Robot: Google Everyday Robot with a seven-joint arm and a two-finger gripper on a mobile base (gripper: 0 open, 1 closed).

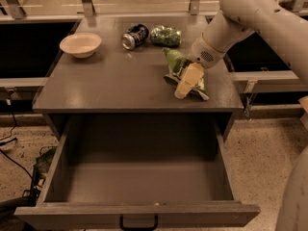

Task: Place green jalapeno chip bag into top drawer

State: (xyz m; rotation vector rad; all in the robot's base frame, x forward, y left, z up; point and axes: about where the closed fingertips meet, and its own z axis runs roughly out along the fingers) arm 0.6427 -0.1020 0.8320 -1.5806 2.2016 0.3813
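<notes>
View from the front of a grey worktop (115,83) with the top drawer (96,211) pulled fully open at 6 o'clock beneath it; the drawer's interior shows only bare grey floor and walls, and its small black handle (138,224) sits at the centre of the front panel. The green jalapeno chip bag (173,63) lies on the worktop at about 4 o'clock from the surface's centre, close to the right edge and not far from the front edge, outside the drawer. The cream-coloured gripper (188,81) rests against the bag's upper side, reaching in from 2 o'clock at the end of the white arm (250,13); whether the gripper is closed on the bag or merely laid over it cannot be told. Along the rear of the worktop, a pale bowl (80,44) stands at 10 o'clock, a soda can (134,36) lies on its side at 12 o'clock, and a shiny dark-green packet (166,35) sits just beside the can at 1 o'clock.
</notes>
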